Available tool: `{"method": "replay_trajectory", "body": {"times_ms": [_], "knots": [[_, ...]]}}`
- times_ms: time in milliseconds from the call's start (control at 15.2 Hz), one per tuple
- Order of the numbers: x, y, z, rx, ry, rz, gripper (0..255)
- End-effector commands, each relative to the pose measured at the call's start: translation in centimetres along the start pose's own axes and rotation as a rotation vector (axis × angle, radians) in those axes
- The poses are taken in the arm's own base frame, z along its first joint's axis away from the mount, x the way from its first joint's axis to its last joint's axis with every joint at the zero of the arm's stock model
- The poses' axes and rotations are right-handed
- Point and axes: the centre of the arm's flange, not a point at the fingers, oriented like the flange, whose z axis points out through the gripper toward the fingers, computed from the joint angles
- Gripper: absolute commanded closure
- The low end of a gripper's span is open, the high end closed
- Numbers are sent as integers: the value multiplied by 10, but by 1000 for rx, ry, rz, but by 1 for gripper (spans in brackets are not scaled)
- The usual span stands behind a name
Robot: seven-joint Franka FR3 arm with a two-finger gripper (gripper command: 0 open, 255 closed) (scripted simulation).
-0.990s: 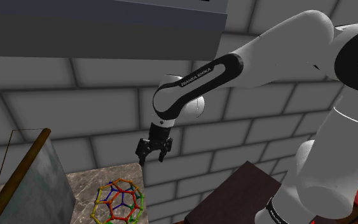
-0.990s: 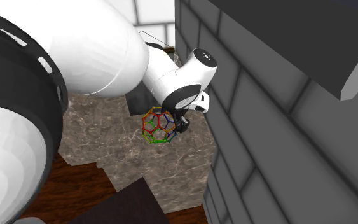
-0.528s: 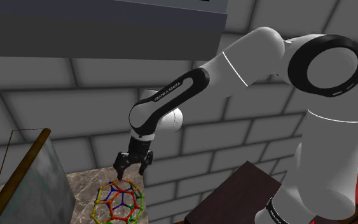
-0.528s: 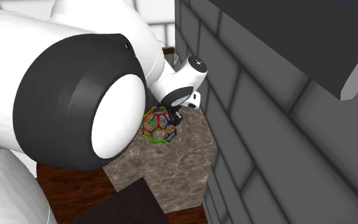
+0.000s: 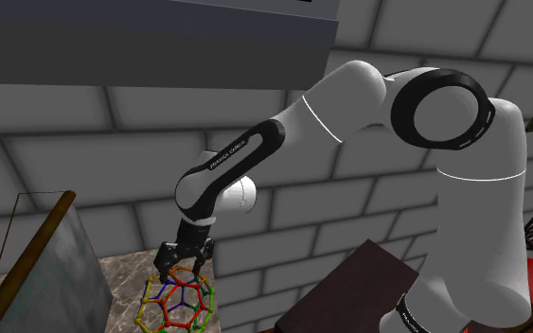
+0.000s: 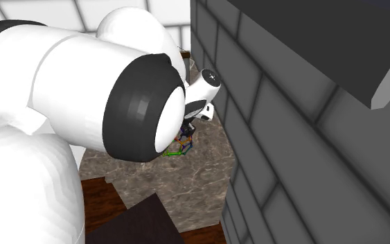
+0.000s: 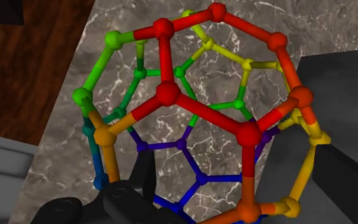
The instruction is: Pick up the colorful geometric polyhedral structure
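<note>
1. Your gripper (image 5: pixel 183 269) has dropped from mid-frame in the shoulder view to the polyhedral structure (image 5: pixel 176 301), which sits lower left on the marble top (image 5: pixel 113 274).
2. Its jaws are spread and straddle the structure's upper struts, not yet gripping.
3. The approach looks finished, so closing likely comes next.

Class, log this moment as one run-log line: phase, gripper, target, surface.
phase: pre-grasp | gripper: open, fingers either side of the frame's upper part | target: colourful polyhedral frame, not yet lifted | surface: marbled counter by brick wall
</note>
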Motion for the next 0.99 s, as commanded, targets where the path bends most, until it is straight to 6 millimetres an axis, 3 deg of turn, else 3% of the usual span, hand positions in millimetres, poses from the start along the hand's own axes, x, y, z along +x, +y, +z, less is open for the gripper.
{"method": "replay_trajectory", "body": {"times_ms": [0,198,264,924], "knots": [[1,4,10,0,0,0,0],[2,7,17,0,0,0,0],[3,7,18,0,0,0,255],[2,5,13,0,0,0,255]]}}
